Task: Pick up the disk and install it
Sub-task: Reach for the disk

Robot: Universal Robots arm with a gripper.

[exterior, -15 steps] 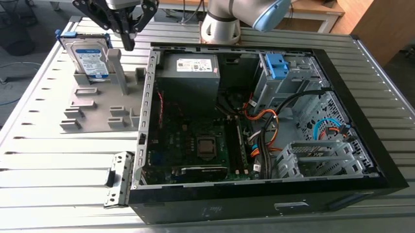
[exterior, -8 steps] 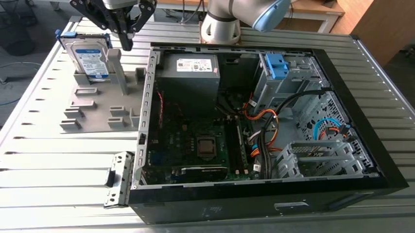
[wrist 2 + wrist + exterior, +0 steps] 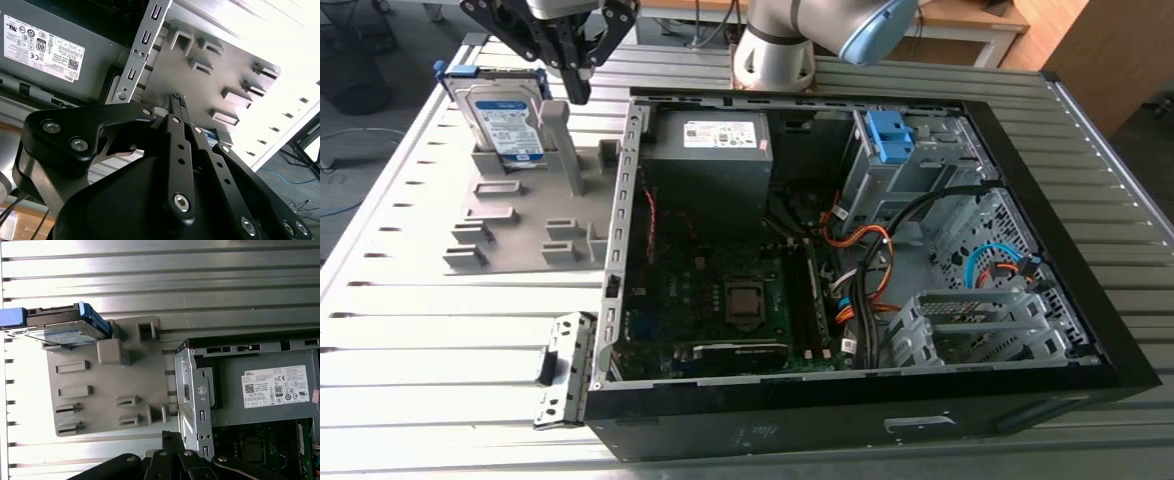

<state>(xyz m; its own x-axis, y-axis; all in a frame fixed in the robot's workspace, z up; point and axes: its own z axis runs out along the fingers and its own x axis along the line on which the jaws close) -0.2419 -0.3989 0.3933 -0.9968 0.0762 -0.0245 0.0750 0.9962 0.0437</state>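
In the exterior view, the disk (image 3: 504, 118) stood upright on its edge in a slot at the far end of a grey holder plate (image 3: 520, 225), which lay on the slatted metal counter (image 3: 427, 400) at the exterior view's left. The open computer case (image 3: 854, 420) sat just beside the plate on the exterior view's right. The gripper (image 3: 576, 92) hung just beside the disk, apart from it, on the side towards the case. Its fingers (image 3: 571, 68) were together at the tips and held nothing. In the second wrist view, the gripper (image 3: 176, 97) pointed at the holder plate (image 3: 210, 65) beside the case's grey power supply (image 3: 45, 55). In the first wrist view, the disk (image 3: 65, 332) sat in its blue bracket at the plate's (image 3: 100, 405) corner, well apart from the gripper (image 3: 170, 436).
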